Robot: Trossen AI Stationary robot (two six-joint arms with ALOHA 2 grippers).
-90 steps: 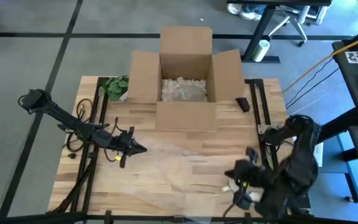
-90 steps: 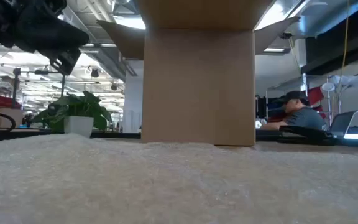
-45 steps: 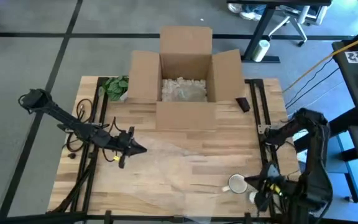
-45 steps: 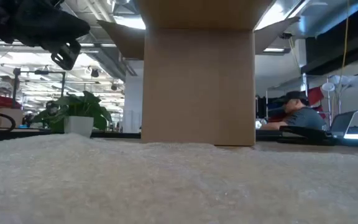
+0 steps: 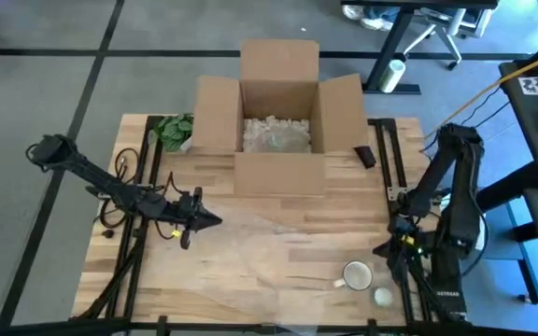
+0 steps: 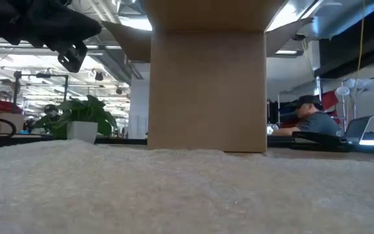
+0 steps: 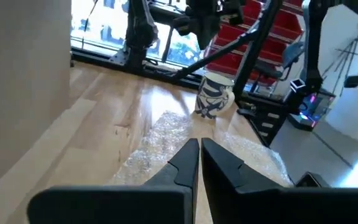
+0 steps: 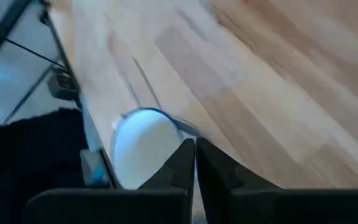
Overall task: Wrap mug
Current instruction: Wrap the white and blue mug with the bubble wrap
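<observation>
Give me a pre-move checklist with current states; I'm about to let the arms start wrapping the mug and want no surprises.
1. Mug upright on the table, free of any grip: ok.
2. Mug on the bubble wrap: not ok; it stands off the sheet's right end.
3. Left gripper over the wrap's left part, fingers shut and empty: ok.
4. Right gripper beside the mug, fingers shut and empty: ok.
5. Small white round object beside the mug, its nature: cannot tell.
6. Cardboard box open at the far edge: ok.

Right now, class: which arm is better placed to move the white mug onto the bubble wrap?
Probably the right: the right gripper sits beside the white patterned mug; the left gripper hovers across the clear bubble wrap.
</observation>
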